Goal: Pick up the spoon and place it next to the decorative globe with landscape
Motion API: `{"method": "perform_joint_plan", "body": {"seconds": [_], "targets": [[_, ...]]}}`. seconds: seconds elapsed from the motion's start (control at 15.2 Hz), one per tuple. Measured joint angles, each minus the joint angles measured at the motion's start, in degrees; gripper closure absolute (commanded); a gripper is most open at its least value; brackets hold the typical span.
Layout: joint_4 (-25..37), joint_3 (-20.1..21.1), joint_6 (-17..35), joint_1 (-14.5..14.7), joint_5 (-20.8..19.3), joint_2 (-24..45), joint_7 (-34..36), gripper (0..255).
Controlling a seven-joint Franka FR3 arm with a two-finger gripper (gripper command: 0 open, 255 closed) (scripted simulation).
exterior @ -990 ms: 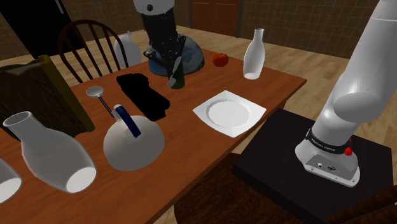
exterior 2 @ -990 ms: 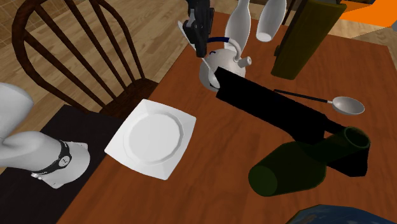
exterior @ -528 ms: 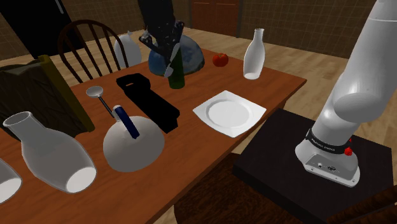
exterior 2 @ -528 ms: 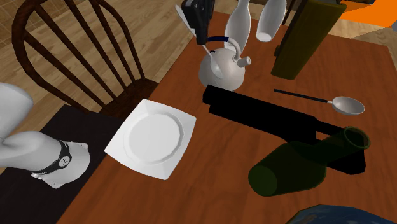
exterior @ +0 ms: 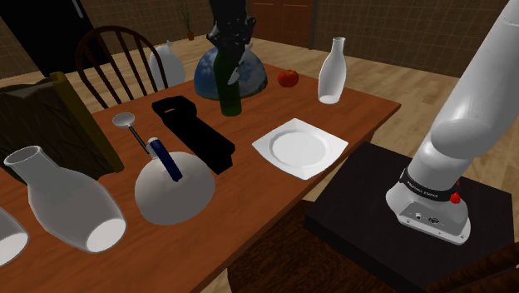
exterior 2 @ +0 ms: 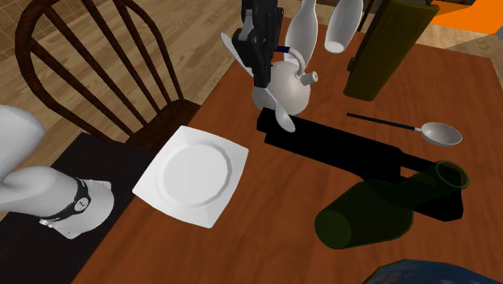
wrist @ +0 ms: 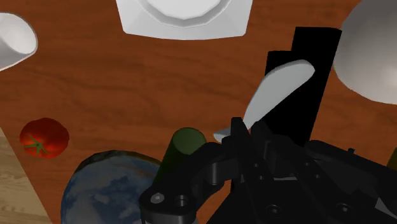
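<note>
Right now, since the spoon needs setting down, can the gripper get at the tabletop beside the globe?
Probably yes: the gripper, jaws shut on the spoon, hangs off to the side of the globe; bare table lies between it and the plate. The green bottle stands close.

Over the last second the pincer [exterior: 234, 52] has climbed. It was low beside the green bottle [exterior: 229, 93], in front of the globe [exterior: 205, 79], and is now above the bottle's top, drifted toward the shoulder view's right. The white spoon [exterior: 234, 76] clamped in it has risen too and now hangs beside the bottle's neck. In the second exterior view the pincer has come across the kettle [exterior 2: 292, 90] — the spoon's bowl now shows below it, over the black patch [exterior 2: 347, 145] on the worktop [exterior 2: 270, 242], whose outline has lengthened.
</note>
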Motion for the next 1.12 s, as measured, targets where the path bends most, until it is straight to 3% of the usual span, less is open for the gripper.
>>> {"method": "perform_joint_plan", "body": {"seconds": [0.66, 1.12], "targets": [[-2.2, -7.5, 3.8, -6.7, 0.8, -1.3, -13.8, 255], [1.1, -11.8, 5.2, -10.7, -0.2, 2.3, -22.0, 255]]}}
